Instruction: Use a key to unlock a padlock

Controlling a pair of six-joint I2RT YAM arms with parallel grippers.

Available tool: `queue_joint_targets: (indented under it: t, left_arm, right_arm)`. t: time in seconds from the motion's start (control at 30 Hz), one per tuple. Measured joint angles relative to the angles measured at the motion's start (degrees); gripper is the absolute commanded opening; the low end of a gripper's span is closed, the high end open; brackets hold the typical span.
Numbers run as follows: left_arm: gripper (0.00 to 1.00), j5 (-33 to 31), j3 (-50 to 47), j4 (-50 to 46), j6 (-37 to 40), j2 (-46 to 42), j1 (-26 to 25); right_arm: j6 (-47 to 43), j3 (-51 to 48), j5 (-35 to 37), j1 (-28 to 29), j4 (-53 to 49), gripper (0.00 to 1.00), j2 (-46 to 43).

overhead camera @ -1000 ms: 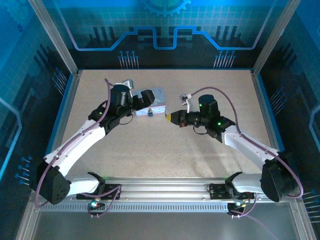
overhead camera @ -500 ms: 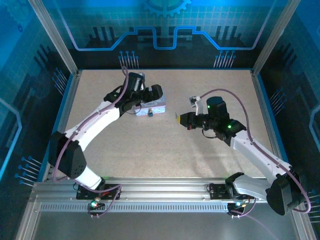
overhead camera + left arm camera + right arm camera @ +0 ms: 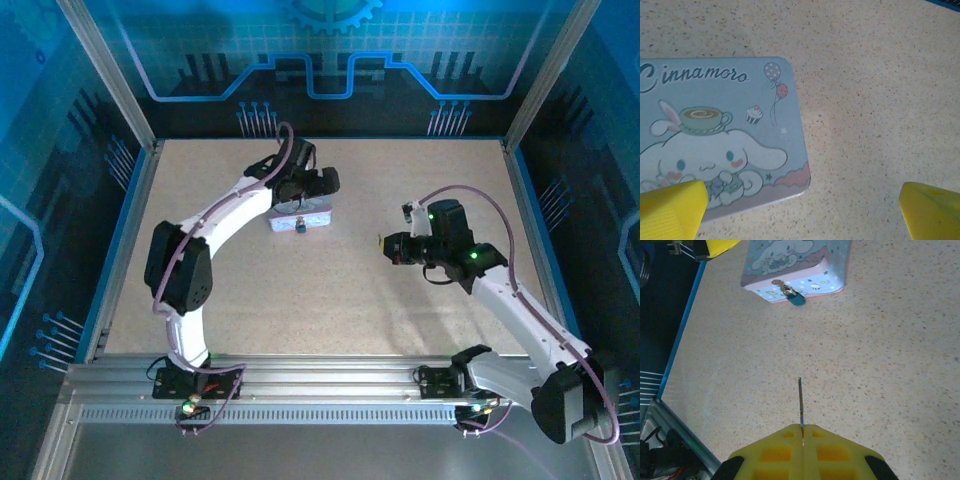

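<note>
One padlock (image 3: 796, 298), one key (image 3: 800, 402), one tin (image 3: 715, 125)

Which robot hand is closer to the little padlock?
Left. The left gripper hovers open over the tin box, just behind the padlock hanging on its front. The right gripper, pinching the key, is farther off to the padlock's right.

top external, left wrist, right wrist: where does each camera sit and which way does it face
Top external: above and behind the arms, looking down on the table; both arms show, left hand over the tin box, right hand aimed toward it.
Left wrist: on the left arm, looking down on the box lid; two spread yellow fingertips at the bottom corners.
Right wrist: on the right arm, looking along the table at the box front and padlock; closed yellow fingers pinch the key.
Shared: all three see the tin box.
</note>
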Motion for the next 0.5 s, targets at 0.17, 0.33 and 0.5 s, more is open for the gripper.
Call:
queue_joint_targets:
  t: [0.17, 0.33, 0.5]
  left_arm:
    - [0.99, 1.25, 3.65, -0.72, 0.57, 4.28, 0.00]
    - [0.99, 2.54, 8.39, -1.55, 0.63, 8.00, 0.00]
    - [0.99, 3.65, 12.55, -2.62, 0.98, 11.63, -0.02]
  right_arm:
    - [-0.39, -0.39, 0.66, -0.83, -1.60, 0.02, 0.00]
    - [-0.42, -0.79, 1.51, -1.25, -2.54, 0.02, 0.09]
    - [-0.44, -0.85, 1.57, -1.57, -2.60, 0.02, 0.70]
